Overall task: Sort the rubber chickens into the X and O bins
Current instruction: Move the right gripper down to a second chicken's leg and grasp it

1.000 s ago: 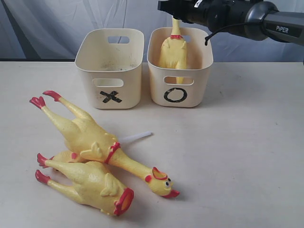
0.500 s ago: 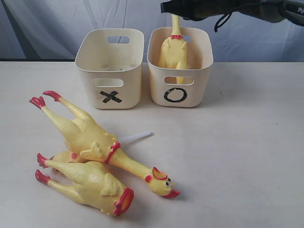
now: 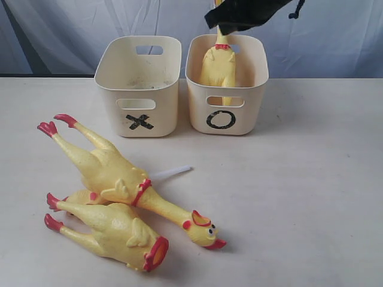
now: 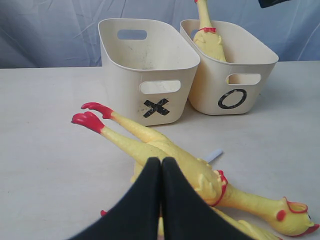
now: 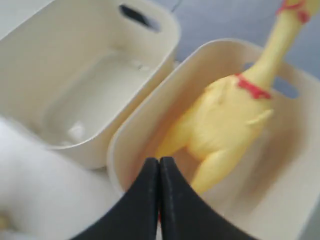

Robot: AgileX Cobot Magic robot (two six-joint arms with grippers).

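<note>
The X bin (image 3: pixel 112 110) and the O bin (image 3: pixel 251 110) stand side by side at the back of the table. One long-necked rubber chicken (image 3: pixel 217 64) leans upright inside the O bin. Three more chickens lie at the front left: a long-necked one (image 3: pixel 116 173), a headless one (image 3: pixel 114 230), and a thin one (image 3: pixel 78 197) under them with its white tube (image 3: pixel 170 173) sticking out. My right gripper (image 5: pixel 159 161) hovers shut and empty over the O bin's rim (image 5: pixel 116 145), above the chicken (image 5: pixel 225 115). My left gripper (image 4: pixel 161 161) is shut, empty, raised in front of the long-necked chicken (image 4: pixel 180 155).
The right arm's black end (image 3: pixel 239 13) hangs at the top edge above the O bin. The X bin (image 4: pixel 125 95) holds nothing but scuff marks. A blue-grey curtain (image 3: pixel 54 36) backs the table. Bare tabletop (image 3: pixel 299 191) stretches to the right of the chickens.
The right arm has turned, mostly leaving the top of the exterior view. The chicken stays in the O bin. The chickens on the table have not moved.
</note>
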